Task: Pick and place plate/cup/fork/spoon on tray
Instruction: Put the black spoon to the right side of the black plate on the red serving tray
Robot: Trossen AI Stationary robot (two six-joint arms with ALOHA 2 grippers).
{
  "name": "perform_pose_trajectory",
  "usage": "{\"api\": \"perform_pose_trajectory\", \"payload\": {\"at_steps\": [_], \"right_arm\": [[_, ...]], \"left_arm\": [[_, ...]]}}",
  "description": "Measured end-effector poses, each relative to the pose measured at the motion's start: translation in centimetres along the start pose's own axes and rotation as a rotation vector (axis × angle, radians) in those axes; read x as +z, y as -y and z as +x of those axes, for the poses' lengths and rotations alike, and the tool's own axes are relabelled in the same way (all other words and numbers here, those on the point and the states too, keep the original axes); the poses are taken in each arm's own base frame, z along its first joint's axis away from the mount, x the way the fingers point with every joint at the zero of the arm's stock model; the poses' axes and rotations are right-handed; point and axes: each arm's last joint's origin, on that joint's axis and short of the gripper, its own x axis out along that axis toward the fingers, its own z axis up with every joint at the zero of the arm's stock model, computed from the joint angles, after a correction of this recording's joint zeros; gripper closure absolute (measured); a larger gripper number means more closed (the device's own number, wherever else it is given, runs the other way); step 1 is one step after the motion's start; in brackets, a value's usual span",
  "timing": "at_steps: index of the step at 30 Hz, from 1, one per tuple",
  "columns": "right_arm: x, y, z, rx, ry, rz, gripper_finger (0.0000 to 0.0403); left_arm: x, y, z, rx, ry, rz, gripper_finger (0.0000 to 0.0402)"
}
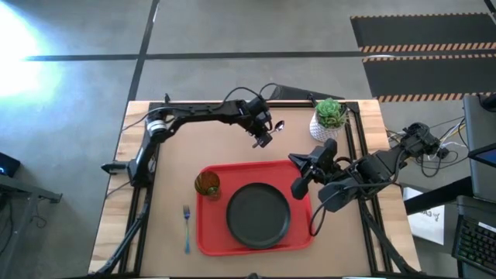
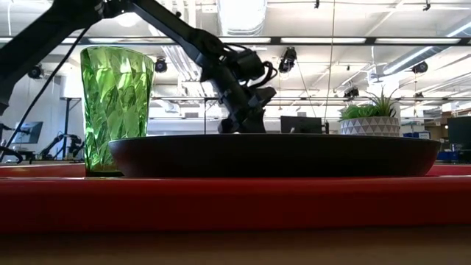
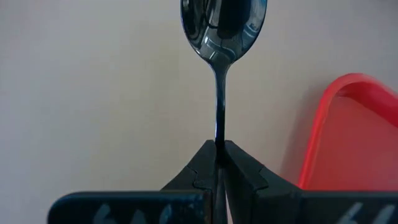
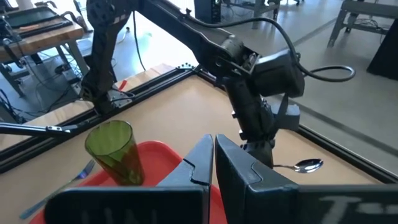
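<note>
The step in hand is the spoon. The left hand [image 1: 262, 139] is clamped on the spoon's [image 1: 277, 125] thin handle, as the left wrist view shows plainly: the two fingers [image 3: 202, 163] meet on the handle and the oval bowl juts out ahead of them. From above, hand and spoon sit over the counter [image 1: 167, 186] toward its far edge, just beyond the tray's [image 1: 208, 236] far rim and near the plant pot [image 1: 328, 122]. The spoon is lifted clear of the counter.

The plate [image 1: 258, 215] already lies in the middle of the tray, and the cup [image 1: 207, 184] stands upright in the tray's far left corner, close beside the plate. So two of the four things look placed. The fork [image 1: 187, 227] lies on the counter just outside the tray's left rim, near the counter's near edge, not yet moved.

The right hand [image 1: 301, 184] is closed and empty, waiting above the tray's far right corner.

The next move, as I judge it, calls for letting go of the spoon over the counter just beyond the tray's far rim, and only later carrying it over the tray rim to a bare red patch. Free room is tight: the plate fills the centre, so the strip by the right rim or the far edge seems likeliest. The right hand hovers by that same corner and may crowd the path. After that, only the fork would be left.
</note>
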Motion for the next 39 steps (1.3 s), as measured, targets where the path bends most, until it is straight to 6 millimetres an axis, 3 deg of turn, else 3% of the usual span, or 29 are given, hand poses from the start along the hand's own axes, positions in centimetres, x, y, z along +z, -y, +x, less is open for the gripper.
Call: {"api": "perform_pose_trajectory", "payload": {"at_steps": [14,21,27,31,35,39], "right_arm": [[0.1,-0.1,0.0,0.006,0.006,0.013,0.0394],[0.2,-0.2,0.0,0.012,0.01,0.023,0.0394],[0.1,-0.2,0.0,0.016,0.004,0.018,0.0394],[-0.2,-0.1,0.0,0.036,-0.043,-0.005,0.0394],[-1.2,0.5,1.3,-0.011,-0.116,0.004,0.0394],[-2.8,1.1,3.9,-0.059,-0.223,0.035,0.0394]], "left_arm": [[0.0,-0.1,0.3,-0.003,0.013,0.011,0.0377],[-0.2,-0.3,0.8,-0.001,0.002,0.019,0.04],[0.0,-0.1,0.4,-0.006,0.013,0.022,0.0392],[0.5,1.0,-2.3,-0.039,0.022,0.037,0.0391],[0.9,2.6,-7.5,-0.048,0.075,0.099,0.0391],[0.3,4.4,-13.8,-0.004,0.122,0.19,0.0391]]}}
